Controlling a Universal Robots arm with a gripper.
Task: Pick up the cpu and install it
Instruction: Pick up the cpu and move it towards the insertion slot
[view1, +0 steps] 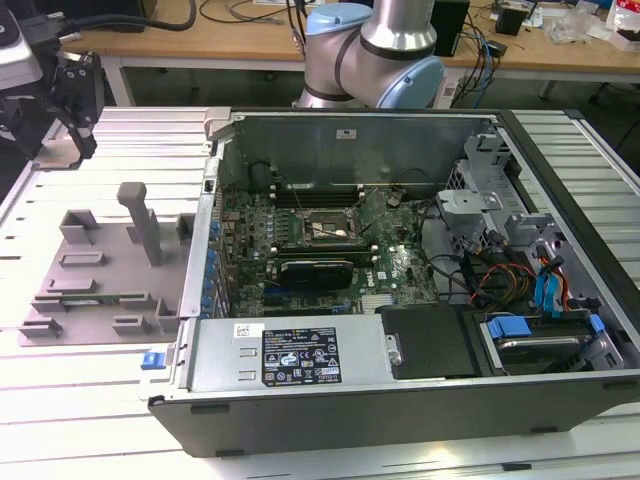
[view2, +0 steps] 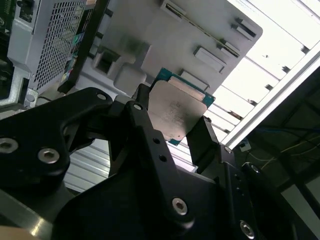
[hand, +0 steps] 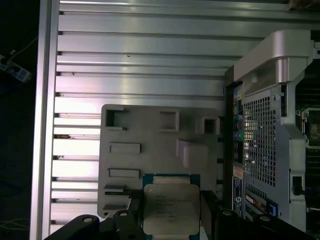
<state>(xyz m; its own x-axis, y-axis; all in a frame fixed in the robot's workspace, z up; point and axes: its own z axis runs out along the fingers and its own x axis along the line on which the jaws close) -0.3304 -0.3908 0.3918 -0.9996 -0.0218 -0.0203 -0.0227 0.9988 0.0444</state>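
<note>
- Fingers (view2: 202, 137) of my tool (view2: 173, 112) are clamped on two opposite edges of the cpu (view2: 177, 107). Its silvery top faces both wrist cameras, and its other two edges are free.
- Beneath the chip lies the grey tray (hand: 150, 132), with shallow pockets and raised blocks. In the exterior view a tall post (view1: 140, 215) stands up from it.
- Around the tray the ribbed tabletop (hand: 140, 60) is only a narrow strip on the side away from the computer, which leaves me little room there.
- Just beside the tray rises the perforated wall of the open computer case (hand: 260, 130), topped by a pale handle (hand: 272, 55).
- Inside the case, the dark square socket (view1: 325, 228) sits mid-board with a long black card (view1: 315, 268) just beside it.
- Loose cables (view1: 490, 275) crowd the case toward the exterior view's right.
</note>
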